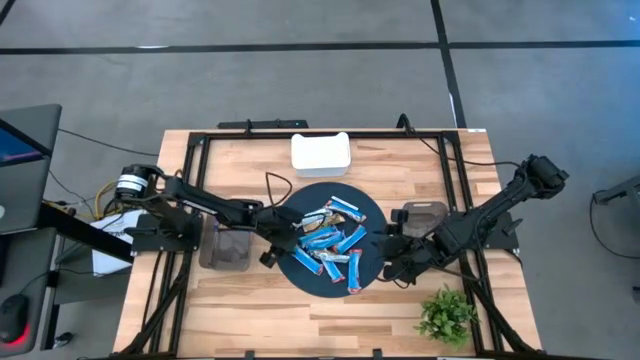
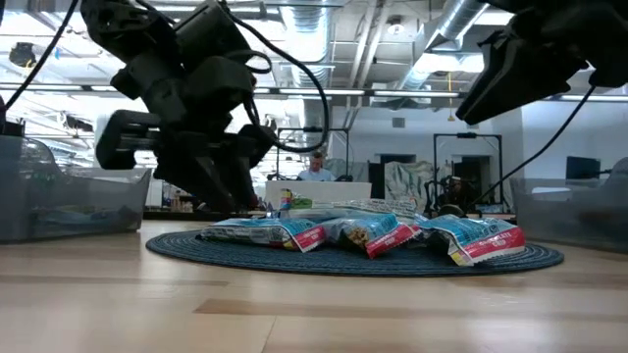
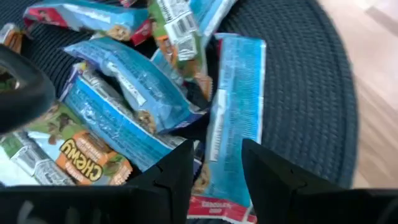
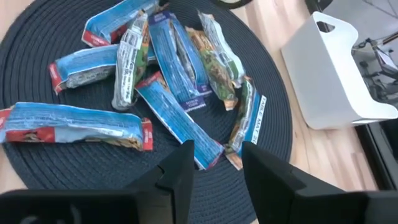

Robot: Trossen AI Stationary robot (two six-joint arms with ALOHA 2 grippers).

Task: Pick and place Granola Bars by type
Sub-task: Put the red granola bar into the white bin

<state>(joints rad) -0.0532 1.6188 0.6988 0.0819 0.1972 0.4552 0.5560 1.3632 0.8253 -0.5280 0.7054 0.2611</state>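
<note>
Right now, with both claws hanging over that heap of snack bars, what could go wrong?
The shiny blue wrapped granola bars overlap in a heap on the round dark woven mat, so the left claw, open just above one, might pinch two at once or drag neighbours off. The right claw hovers open at the same pile; both arms reaching in together could bump.
</note>
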